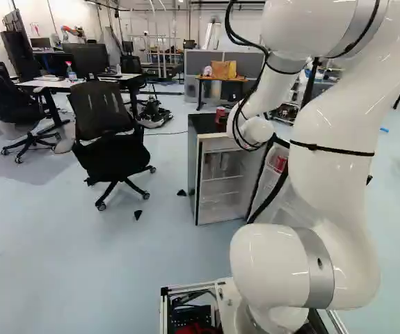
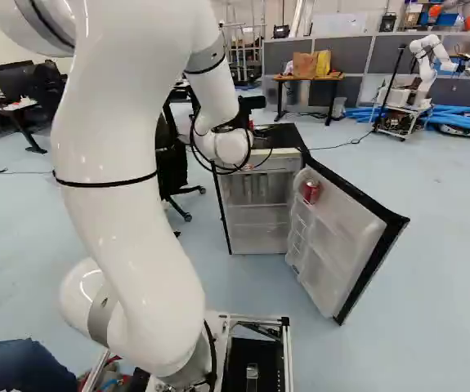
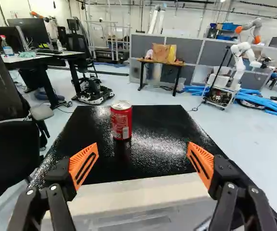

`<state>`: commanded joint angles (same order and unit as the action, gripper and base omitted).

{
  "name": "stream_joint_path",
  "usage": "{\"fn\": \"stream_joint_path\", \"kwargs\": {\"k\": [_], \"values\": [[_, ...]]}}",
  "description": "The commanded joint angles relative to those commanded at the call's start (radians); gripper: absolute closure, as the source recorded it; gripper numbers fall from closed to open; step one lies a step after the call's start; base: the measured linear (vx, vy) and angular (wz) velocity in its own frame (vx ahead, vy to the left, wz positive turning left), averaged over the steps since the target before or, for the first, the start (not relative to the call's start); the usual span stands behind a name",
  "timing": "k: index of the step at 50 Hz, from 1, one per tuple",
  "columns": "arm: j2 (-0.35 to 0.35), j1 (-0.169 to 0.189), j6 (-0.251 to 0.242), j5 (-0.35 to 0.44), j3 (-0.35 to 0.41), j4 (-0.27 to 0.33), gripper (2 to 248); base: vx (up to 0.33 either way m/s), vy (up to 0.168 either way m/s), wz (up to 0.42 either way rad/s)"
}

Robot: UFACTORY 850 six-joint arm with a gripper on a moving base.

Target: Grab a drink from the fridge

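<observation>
Red drink can [image 2: 311, 193] that sat in the open white fridge door [image 2: 345, 237], right of the black gripper [image 2: 248, 108], whose orange-padded fingers [image 3: 84, 166] stood wide apart, second red can [image 3: 121, 121] that stood upright on the glossy black fridge top [image 3: 162, 137] ahead, brown-topped table [image 3: 178, 64] beyond.

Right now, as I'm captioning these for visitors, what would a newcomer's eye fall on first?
First, the big white arm right of the middle in the left base view. Next, the small fridge ahead, its door swung wide, with a red can high on the door's inner side. In the wrist view another red can stands upright on the fridge's black top, ahead of the open tool.
</observation>
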<state>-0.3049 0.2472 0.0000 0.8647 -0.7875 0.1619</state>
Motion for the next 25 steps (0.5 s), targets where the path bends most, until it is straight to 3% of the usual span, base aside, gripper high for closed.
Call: {"fn": "stream_joint_path", "kwargs": {"k": [25], "values": [[0.101,0.075,0.000,-0.197,0.056,-0.050,3,0.000,0.000,0.000]]}}
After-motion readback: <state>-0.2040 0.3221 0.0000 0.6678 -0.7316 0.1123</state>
